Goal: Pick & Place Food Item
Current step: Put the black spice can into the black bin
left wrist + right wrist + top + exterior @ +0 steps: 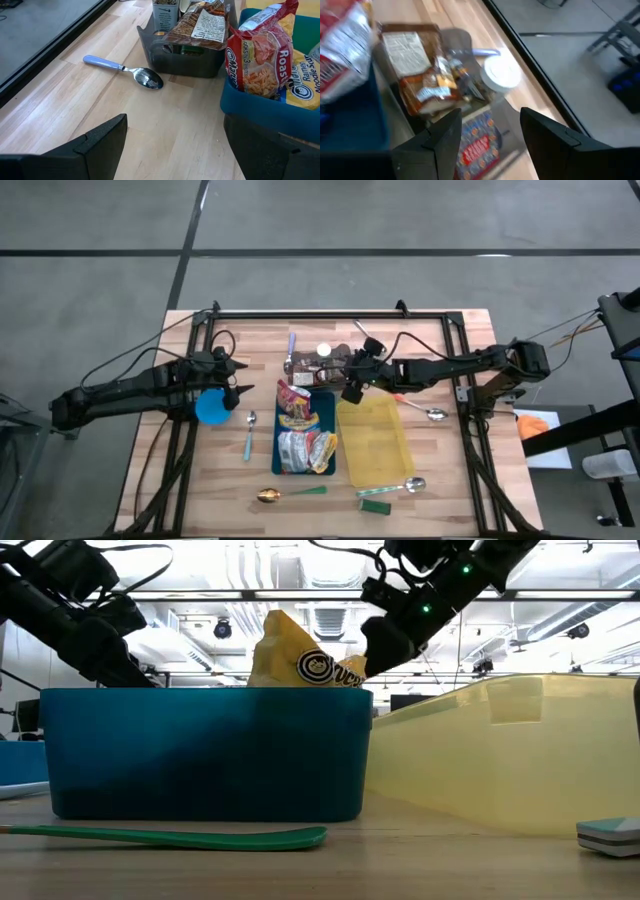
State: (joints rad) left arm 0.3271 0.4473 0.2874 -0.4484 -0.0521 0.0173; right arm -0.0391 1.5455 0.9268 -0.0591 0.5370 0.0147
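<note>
Even, bright overhead light covers the wooden table in the high view, leaving only soft, short shadows beside the blue bin and under both arms. Seen from table height, rows of ceiling lamps behind the blue bin glare white, and the arms above it fall into near silhouette; the bin's front wall is shaded darker toward its base, and the green spoon handle just in front of it looks soft. The left wrist view is crisp, with a small highlight on the metal spoon near the bin. The right wrist view is smeared throughout; the white lid is washed out.
</note>
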